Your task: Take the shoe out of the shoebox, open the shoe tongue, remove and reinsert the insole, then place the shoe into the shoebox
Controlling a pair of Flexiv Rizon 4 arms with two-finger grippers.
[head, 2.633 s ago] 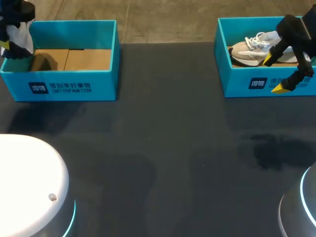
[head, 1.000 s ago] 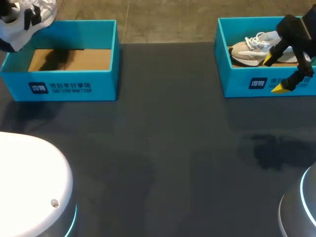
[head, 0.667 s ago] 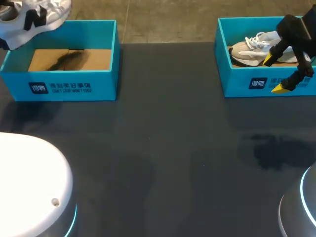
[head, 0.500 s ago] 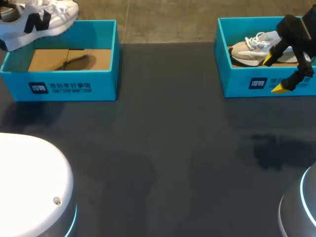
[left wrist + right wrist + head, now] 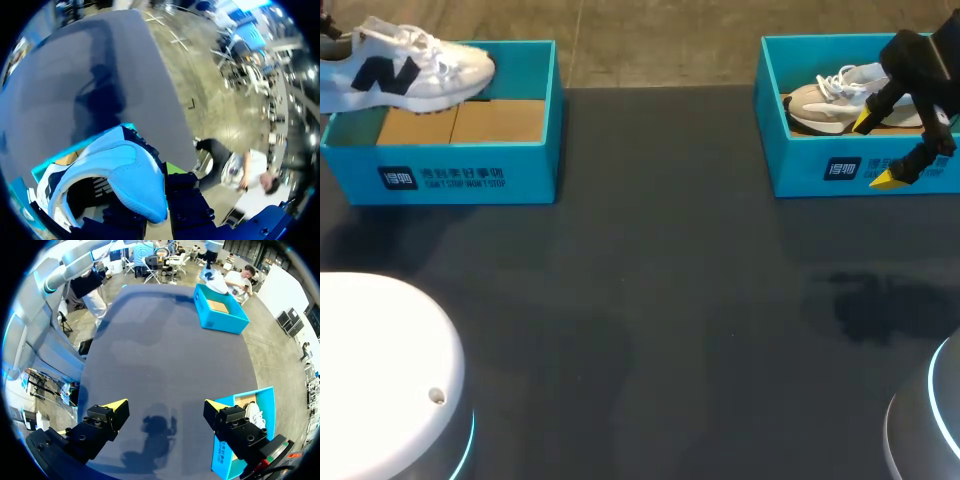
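Note:
A white shoe (image 5: 410,68) with a dark side logo hangs level above the back left of the left teal shoebox (image 5: 470,175), toe pointing right. In the left wrist view its heel (image 5: 117,172) fills the space between my left gripper's (image 5: 165,210) dark fingers, which are shut on it; one yellow-green tip shows beside the shoe. My right gripper (image 5: 878,150) stands open over the front wall of the right teal shoebox (image 5: 810,170), holding nothing. A beige shoe (image 5: 830,100) lies inside that box. The right wrist view shows the open right gripper (image 5: 165,407) above the dark table (image 5: 160,355).
The left shoebox's brown cardboard floor (image 5: 490,120) is bare. Two white rounded robot bases sit at the table's front left (image 5: 380,370) and front right (image 5: 930,420). The dark table (image 5: 660,280) stretches between the two boxes.
The white shoe, held by my left gripper, has swung right and down from the far left corner and now lies level over the left box. My right arm has not moved.

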